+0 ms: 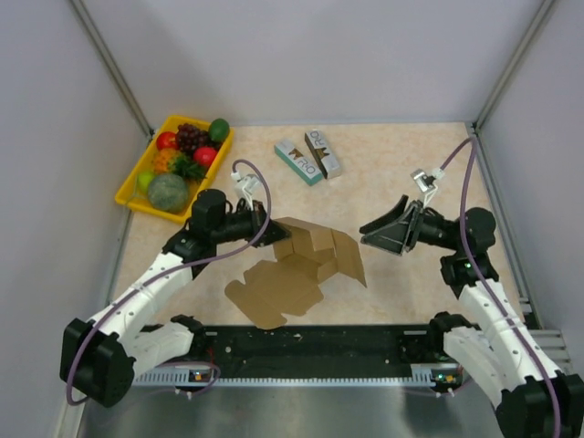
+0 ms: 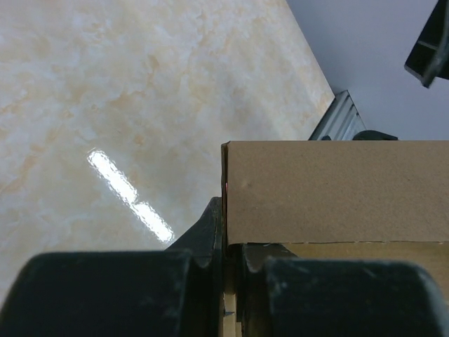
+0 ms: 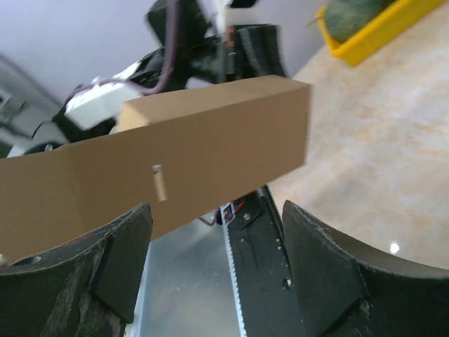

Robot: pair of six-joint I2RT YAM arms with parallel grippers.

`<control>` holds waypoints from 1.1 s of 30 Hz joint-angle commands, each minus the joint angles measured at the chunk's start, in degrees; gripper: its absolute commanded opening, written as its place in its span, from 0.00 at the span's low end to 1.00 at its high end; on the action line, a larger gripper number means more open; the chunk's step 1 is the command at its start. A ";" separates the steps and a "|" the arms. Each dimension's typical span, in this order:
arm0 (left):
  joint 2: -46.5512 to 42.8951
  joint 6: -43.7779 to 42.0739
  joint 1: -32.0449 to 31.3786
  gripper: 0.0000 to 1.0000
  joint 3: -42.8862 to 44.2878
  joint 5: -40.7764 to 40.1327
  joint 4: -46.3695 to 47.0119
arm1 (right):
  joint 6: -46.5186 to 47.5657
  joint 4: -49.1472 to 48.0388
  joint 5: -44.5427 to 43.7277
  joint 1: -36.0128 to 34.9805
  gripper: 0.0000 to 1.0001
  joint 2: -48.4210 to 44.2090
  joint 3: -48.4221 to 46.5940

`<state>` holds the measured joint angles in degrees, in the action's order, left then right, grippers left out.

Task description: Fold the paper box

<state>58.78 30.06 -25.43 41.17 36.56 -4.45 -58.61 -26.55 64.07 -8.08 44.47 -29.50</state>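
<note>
The paper box (image 1: 301,265) is a brown cardboard sheet, partly folded, in the middle of the table. Its near flaps lie flat and its far panels stand up. My left gripper (image 1: 265,224) is shut on the left edge of a raised panel. In the left wrist view the brown panel (image 2: 337,189) runs right from the pinching jaws of the left gripper (image 2: 231,239). My right gripper (image 1: 370,233) hovers open to the right of the box, apart from it. In the right wrist view the box (image 3: 196,161) hangs ahead of the right gripper (image 3: 214,232), whose jaws hold nothing.
A yellow fruit tray (image 1: 128,192) stands at the back left. Two small printed boxes, one teal (image 1: 298,161) and one brown-white (image 1: 323,152), lie at the back centre. A black rail (image 1: 310,342) runs along the near edge. Grey walls close in the table.
</note>
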 commanded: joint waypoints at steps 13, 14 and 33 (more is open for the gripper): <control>1.42 -0.62 0.38 0.00 3.31 2.92 2.78 | 14.93 11.43 -6.15 -19.34 0.74 -0.52 -9.61; 0.99 -1.14 0.38 0.00 3.31 2.30 2.43 | 15.01 11.78 -7.55 -20.04 0.75 -0.61 -9.88; -4.11 -3.69 -0.06 0.00 2.95 -8.95 -2.32 | 33.20 37.43 -45.86 -41.92 0.72 3.08 -22.09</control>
<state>56.93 28.10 -25.28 42.28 31.68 -5.91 -30.92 5.74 31.66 -45.54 46.85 -46.57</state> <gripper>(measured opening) 0.057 0.723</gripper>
